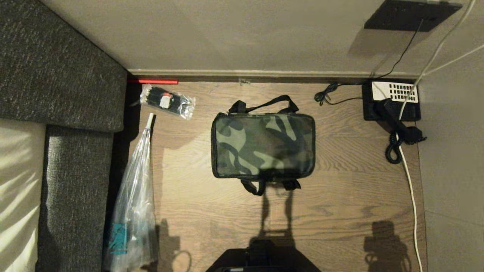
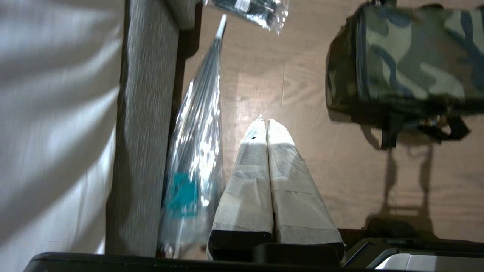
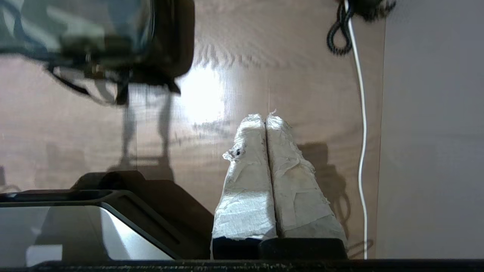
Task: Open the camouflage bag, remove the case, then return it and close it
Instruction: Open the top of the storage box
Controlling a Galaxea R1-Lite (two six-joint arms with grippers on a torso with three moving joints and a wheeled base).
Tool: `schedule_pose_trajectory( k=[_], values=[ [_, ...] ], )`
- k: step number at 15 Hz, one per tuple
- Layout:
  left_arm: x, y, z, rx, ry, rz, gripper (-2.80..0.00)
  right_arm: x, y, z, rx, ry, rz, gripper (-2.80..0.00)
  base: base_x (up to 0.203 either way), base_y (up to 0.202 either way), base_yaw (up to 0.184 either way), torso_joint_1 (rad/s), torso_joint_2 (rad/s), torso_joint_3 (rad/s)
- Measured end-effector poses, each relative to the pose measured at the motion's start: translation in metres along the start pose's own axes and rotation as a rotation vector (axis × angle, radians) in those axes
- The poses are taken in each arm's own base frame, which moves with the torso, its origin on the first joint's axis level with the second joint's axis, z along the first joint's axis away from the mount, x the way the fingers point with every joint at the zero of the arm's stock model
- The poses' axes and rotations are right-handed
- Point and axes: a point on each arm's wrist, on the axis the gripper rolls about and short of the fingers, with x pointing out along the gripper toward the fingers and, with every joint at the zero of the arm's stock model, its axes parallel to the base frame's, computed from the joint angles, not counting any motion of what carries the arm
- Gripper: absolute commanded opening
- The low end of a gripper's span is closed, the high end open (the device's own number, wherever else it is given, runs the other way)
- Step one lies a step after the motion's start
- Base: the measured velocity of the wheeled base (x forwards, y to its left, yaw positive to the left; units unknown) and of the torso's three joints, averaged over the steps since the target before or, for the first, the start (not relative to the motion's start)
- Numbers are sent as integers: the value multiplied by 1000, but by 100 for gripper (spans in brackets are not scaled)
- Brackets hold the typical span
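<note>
Two taped white grippers, left gripper (image 2: 263, 120) and right gripper (image 3: 264, 116), each show pressed shut only in wrist views; between them, well ahead, lies the zipped boxy camouflage fabric bag (image 1: 263, 145).

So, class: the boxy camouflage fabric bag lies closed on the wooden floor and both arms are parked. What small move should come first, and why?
Probably bring one end effector, say the left end effector, toward the boxy camouflage fabric bag: the bag is closed, both end effectors are shut and away from it, and the case is not visible.

wooden floor (image 1: 340, 211), camouflage bag (image 1: 263, 146), telephone (image 1: 393, 104)
</note>
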Motion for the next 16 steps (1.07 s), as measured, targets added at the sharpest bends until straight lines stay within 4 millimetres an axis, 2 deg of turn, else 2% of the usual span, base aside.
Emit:
schedule_pose_trajectory(
  k=[1,14,16],
  values=[
    [0,0,0,0,0,0,-280,0,0,0,0,0,-1,-280,-152,0,8,0,2,2],
    [0,0,0,6,0,-1,-280,0,0,0,0,0,-1,-280,0,0,0,0,0,0],
    [0,0,0,4,-1,0,-280,0,0,0,1,0,1,-280,4,75,3,-2,4,3]
  ],
)
